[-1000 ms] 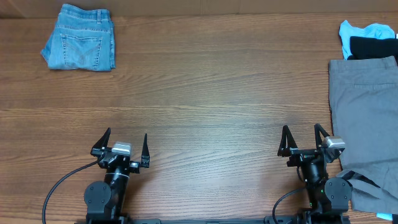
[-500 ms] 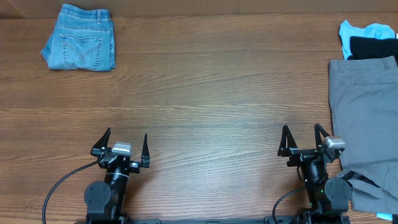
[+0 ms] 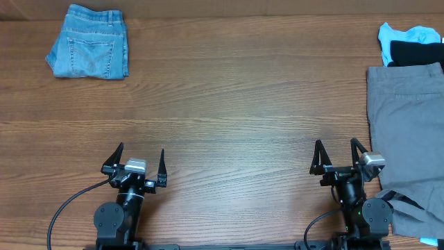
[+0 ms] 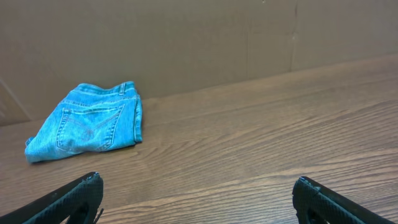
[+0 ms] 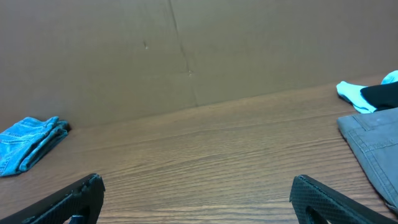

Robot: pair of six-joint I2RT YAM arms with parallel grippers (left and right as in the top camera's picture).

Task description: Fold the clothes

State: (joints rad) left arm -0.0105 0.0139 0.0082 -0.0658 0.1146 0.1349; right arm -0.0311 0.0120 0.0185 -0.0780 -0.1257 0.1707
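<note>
Denim, faded and soft-looking, marks the far left corner of the brown wood-grain table [image 3: 236, 104]. The pair of light blue denim jeans [image 3: 88, 42] lies there folded into a compact, roughly square bundle. One stitched back pocket faces up and the waistband runs along the far edge. From the left wrist camera the bundle sits flat on the boards, near the plain brown cardboard wall [image 4: 186, 37] behind the table, with its folded layers showing at the right end.

Nearer the front edge, well apart from the jeans, the left gripper [image 3: 141, 148] points away from its base. Its two slim black pointed fingers are spread wide, with nothing between them and nothing touching them. A thin black cable [image 3: 66, 208] curves from its base toward the left.

The middle of the table shows only long, smooth grain lines.

To the right, the right gripper [image 3: 336, 142] stands in the same pose, its jaws spread wide and empty. Its right finger is just beside the left edge of a large pair of grey woven trousers [image 3: 406, 132]. These lie spread flat over the right side of the table, and the finger does not touch the cloth. At the far right corner a crumpled bright cyan garment [image 3: 416, 33] lies under a folded black garment [image 3: 415, 52], both touching the trousers' far edge.
</note>
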